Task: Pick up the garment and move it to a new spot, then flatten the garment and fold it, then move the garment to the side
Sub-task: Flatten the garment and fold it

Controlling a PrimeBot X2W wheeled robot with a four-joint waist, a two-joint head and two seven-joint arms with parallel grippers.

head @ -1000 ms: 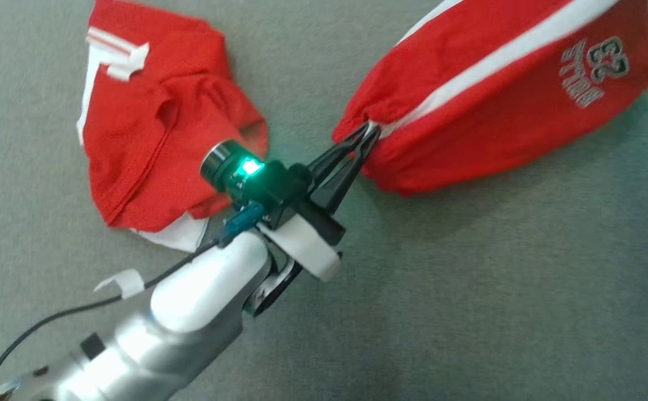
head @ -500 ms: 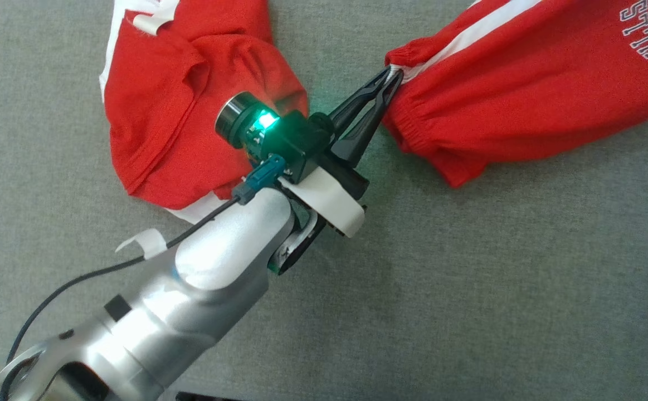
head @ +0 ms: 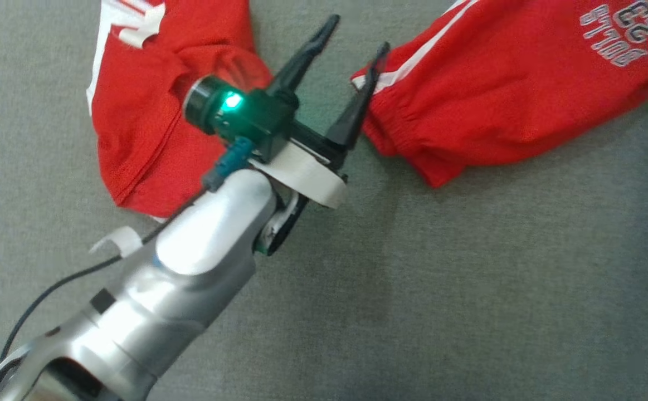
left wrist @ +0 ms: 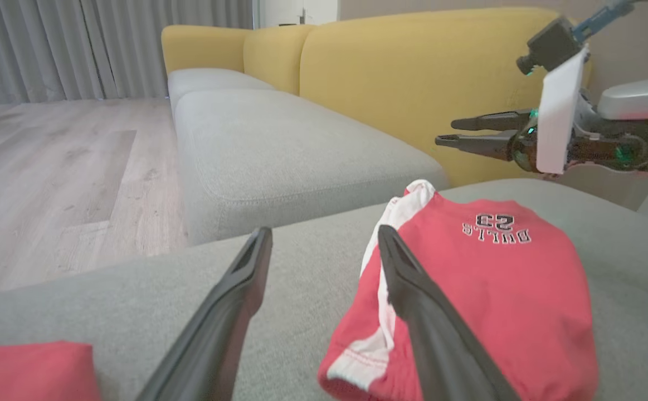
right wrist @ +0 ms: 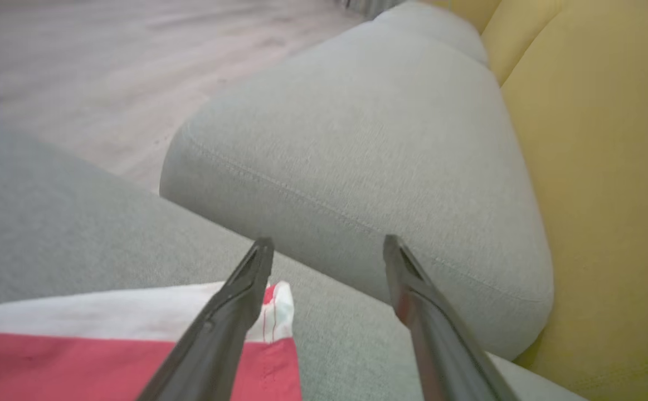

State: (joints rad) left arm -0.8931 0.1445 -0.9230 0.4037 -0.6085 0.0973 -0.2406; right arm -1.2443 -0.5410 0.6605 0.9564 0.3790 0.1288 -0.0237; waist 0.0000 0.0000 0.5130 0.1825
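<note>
The garment point(head: 502, 94) is a pair of red shorts with a white side stripe and a grey "23" print. It lies on the grey cushion point(head: 468, 278) at the upper right of the head view. My left gripper point(head: 356, 36) is open at its near corner, with one finger over the white-striped edge and nothing gripped. From the left wrist, the shorts point(left wrist: 485, 289) lie flat to the right of the left gripper point(left wrist: 324, 236). The right gripper point(left wrist: 449, 131) hovers beside their far end. In its own view the right gripper point(right wrist: 328, 242) is open, with a red-and-white corner of the shorts point(right wrist: 106, 345) at the lower left.
A second red garment point(head: 145, 111) lies crumpled to the left of my left arm; a corner of the red garment point(left wrist: 23, 370) shows low in the left wrist view. Beyond are another grey seat cushion point(left wrist: 279, 150), the yellow sofa back point(left wrist: 413, 72) and a wooden floor point(left wrist: 50, 167).
My left gripper has opened and let go of the shorts' corner, which now rests on the cushion. The head camera has shifted between frames.
</note>
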